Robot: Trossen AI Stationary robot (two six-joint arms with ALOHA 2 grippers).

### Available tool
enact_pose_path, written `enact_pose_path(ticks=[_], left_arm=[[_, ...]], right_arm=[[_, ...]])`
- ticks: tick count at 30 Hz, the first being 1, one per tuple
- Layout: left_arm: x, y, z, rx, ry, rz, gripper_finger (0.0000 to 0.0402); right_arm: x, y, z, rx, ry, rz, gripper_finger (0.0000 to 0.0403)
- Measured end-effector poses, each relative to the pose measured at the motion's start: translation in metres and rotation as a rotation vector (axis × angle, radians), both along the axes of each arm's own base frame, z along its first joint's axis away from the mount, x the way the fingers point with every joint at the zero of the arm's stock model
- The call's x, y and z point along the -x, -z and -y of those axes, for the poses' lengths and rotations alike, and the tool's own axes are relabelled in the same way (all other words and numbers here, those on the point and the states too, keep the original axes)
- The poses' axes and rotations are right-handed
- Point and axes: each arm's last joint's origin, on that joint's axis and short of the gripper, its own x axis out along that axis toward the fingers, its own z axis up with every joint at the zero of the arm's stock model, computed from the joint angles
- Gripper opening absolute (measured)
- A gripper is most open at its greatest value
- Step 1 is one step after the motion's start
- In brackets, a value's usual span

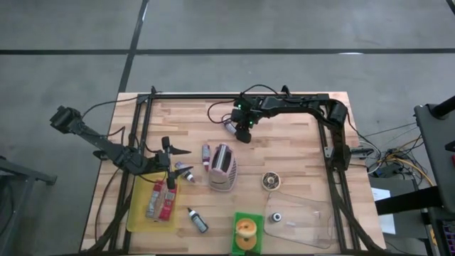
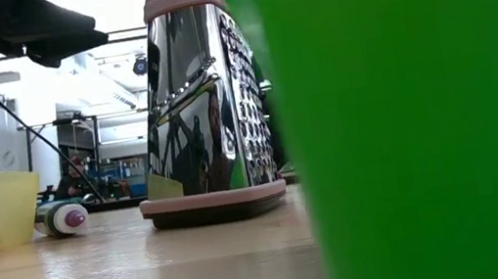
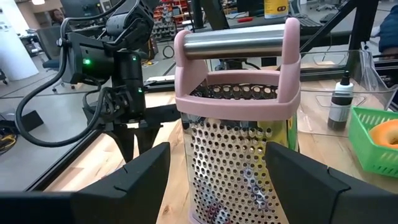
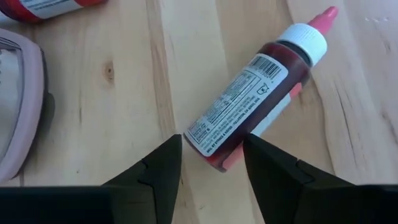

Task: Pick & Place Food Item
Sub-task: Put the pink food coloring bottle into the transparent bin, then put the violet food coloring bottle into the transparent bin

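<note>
The right gripper (image 4: 211, 165) hung over the far middle of the wooden table (image 1: 298, 142), its two dark fingers (image 4: 158, 171) parted to either side of the bottom end of a small red bottle (image 4: 252, 99). Whether the pads touched the bottle could not be told. The bottle lay on its side on the bare wood, with a white collar and a pink tip. Its white label carried a barcode and lines of fine print, too small to read, and no brand name could be made out.

The left gripper (image 1: 170, 151) waited with its fingers spread wide near the table's left side, just beside the pink-handled steel grater (image 3: 239, 124). Below it sat a yellow tray (image 1: 135, 217) holding red packets (image 1: 162, 200) whose writing was illegible. A green basket (image 1: 248, 232) with a doughnut-like ring (image 1: 247, 228) stood at the near edge.
</note>
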Motion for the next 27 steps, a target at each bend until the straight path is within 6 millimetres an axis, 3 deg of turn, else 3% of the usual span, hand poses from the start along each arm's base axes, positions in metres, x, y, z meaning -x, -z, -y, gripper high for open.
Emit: enact_pose_path(ticks=[4, 9, 19, 23, 27], left_arm=[[0.000, 0.000, 0.000, 0.001, 0.000, 0.001, 0.0266], [0.000, -0.001, 0.000, 0.004, 0.000, 0.007, 0.0266], [0.000, -0.001, 0.000, 0.009, -0.003, 0.008, 0.0266], [-0.001, -0.001, -0.002, 0.045, -0.001, 0.012, 0.0266], [-0.002, 0.000, -0.002, 0.079, 0.026, 0.011, 0.0266]], right_arm=[[0.002, 0.001, 0.000, 0.005, 0.006, -0.026, 0.0123], [0.005, 0.003, -0.003, 0.005, -0.006, -0.066, 0.0023], [0.007, 0.003, -0.022, -0.001, -0.007, -0.175, 0.0007], [0.006, -0.014, -0.029, 0.073, 0.015, -0.147, 0.0008], [0.008, -0.046, -0.037, 0.158, 0.012, -0.010, 0.0008]])
